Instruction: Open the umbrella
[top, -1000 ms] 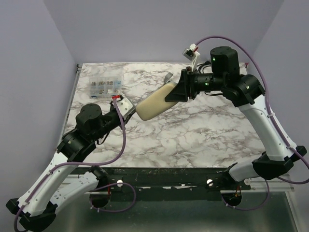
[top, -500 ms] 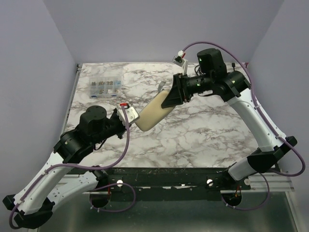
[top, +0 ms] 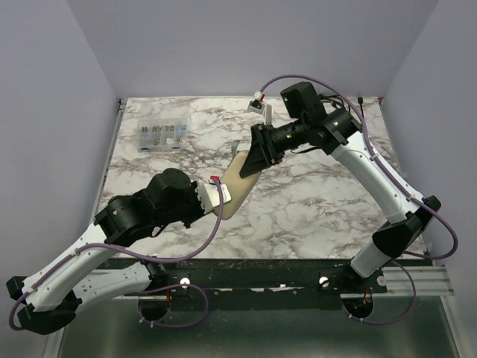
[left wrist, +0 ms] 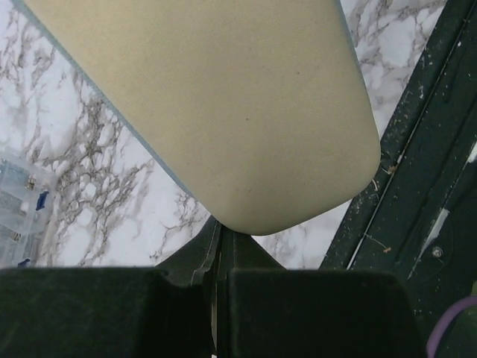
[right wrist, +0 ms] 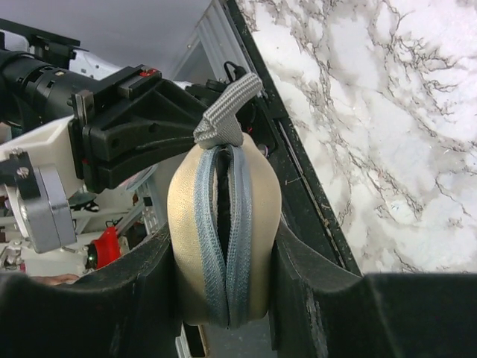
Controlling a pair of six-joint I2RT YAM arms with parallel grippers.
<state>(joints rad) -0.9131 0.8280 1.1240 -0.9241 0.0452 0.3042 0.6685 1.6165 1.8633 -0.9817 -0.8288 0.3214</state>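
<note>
The umbrella (top: 238, 181) is a cream-beige sleeved bundle held tilted above the marble table. My right gripper (top: 257, 155) is shut on its upper end. In the right wrist view my right gripper (right wrist: 223, 276) clamps the umbrella (right wrist: 190, 224) on both sides. A grey zipper (right wrist: 227, 246) gapes slightly, and a grey loop (right wrist: 227, 112) sticks out of that end. My left gripper (top: 218, 197) is shut, its tips right at the bundle's lower rounded end. In the left wrist view the umbrella (left wrist: 223, 104) fills the frame just above my left gripper (left wrist: 218, 237), which holds nothing.
A small clear compartment box (top: 159, 135) lies at the table's far left and shows again at the box (left wrist: 15, 201) in the left wrist view. The dark front rail (top: 283, 270) runs along the near edge. Purple cables loop off both arms.
My right arm has swung left and nearer, carrying the bundle toward the table's middle. The left arm has moved nearer and lower, keeping its shut tips at the bundle's lower end.
</note>
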